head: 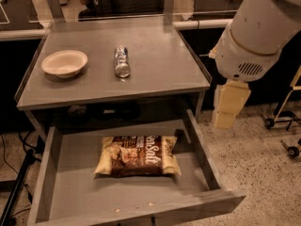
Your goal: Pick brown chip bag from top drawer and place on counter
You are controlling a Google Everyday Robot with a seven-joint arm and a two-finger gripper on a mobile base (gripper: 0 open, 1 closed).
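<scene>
The brown chip bag [137, 155] lies flat in the middle of the open top drawer [75, 187], its white "Sea Salt" lettering facing up. The drawer is pulled out below the grey counter [160, 79]. My gripper [229, 111] is a cream-coloured part hanging down from the big white arm housing [256, 36]. It sits to the right of the counter's front right corner, above the floor and outside the drawer. It is well above and to the right of the bag and holds nothing.
A white bowl [64, 62] sits on the counter's left side and a silver can [122, 61] lies on its side near the middle. Wheeled chair legs [282, 121] stand on the speckled floor at the right. Dark cables [16, 173] run down the left.
</scene>
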